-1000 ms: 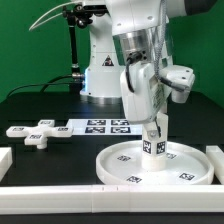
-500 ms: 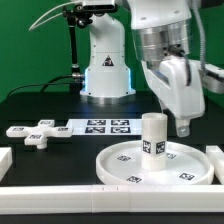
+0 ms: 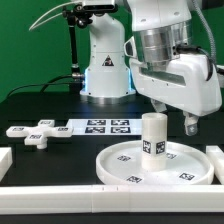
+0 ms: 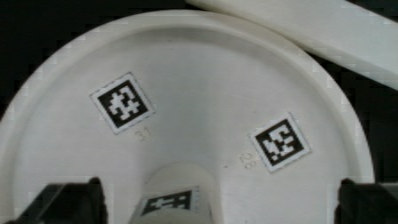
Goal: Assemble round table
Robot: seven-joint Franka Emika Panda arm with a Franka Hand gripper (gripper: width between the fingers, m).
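Black fingertips stand wide apart, clasping nothing; the wrist view shows that gap. Gripper hangs from a tilted wrist, just to the exterior view's right of the short cylinder leg. The leg stands upright at the centre of the rimmed round disc. Both are smooth white plastic with tags. Cross-shaped foot lies well apart.
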